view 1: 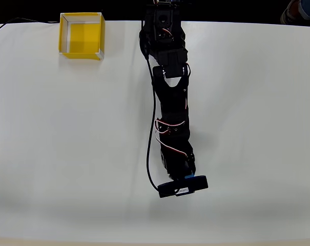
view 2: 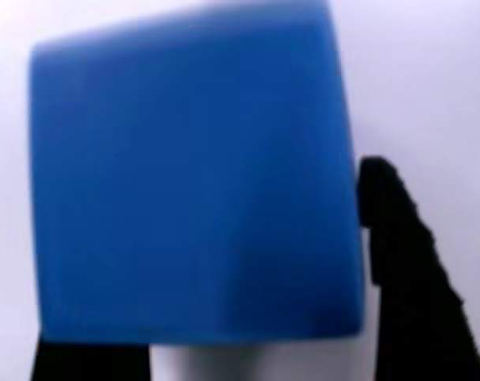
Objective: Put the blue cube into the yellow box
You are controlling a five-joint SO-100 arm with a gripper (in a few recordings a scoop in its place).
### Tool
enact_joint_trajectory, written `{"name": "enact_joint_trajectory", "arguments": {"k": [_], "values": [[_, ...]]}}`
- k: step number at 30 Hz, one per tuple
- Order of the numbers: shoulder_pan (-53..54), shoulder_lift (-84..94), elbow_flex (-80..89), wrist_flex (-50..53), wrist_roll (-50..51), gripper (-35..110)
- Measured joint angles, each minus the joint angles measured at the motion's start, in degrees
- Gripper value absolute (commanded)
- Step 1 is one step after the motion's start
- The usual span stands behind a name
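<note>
The blue cube (view 2: 192,182) is very close in the wrist view, blurred and slightly tilted. It sits between the black fingers (view 2: 394,238) of my gripper (view 2: 216,262): one presses its right edge, the other shows under its lower left corner. From overhead, my gripper (view 1: 184,180) is low in the middle of the table, mostly hidden under the wrist camera, with a sliver of the blue cube (view 1: 188,177) showing. The yellow box (view 1: 81,36) stands open and empty at the far left corner, a long way from the gripper.
The black arm (view 1: 170,102) stretches from its base at the top edge down the middle of the white table (view 1: 257,128). A black cable (view 1: 151,148) runs along the arm's left side.
</note>
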Motion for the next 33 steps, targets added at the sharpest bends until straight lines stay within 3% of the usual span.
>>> {"name": "enact_joint_trajectory", "arguments": {"k": [4,17,33], "values": [[7.38,5.27,-5.36,10.9,1.14,7],[26.54,18.37,-6.5,28.04,0.26,7],[59.15,23.55,-6.5,38.67,0.26,7]]}}
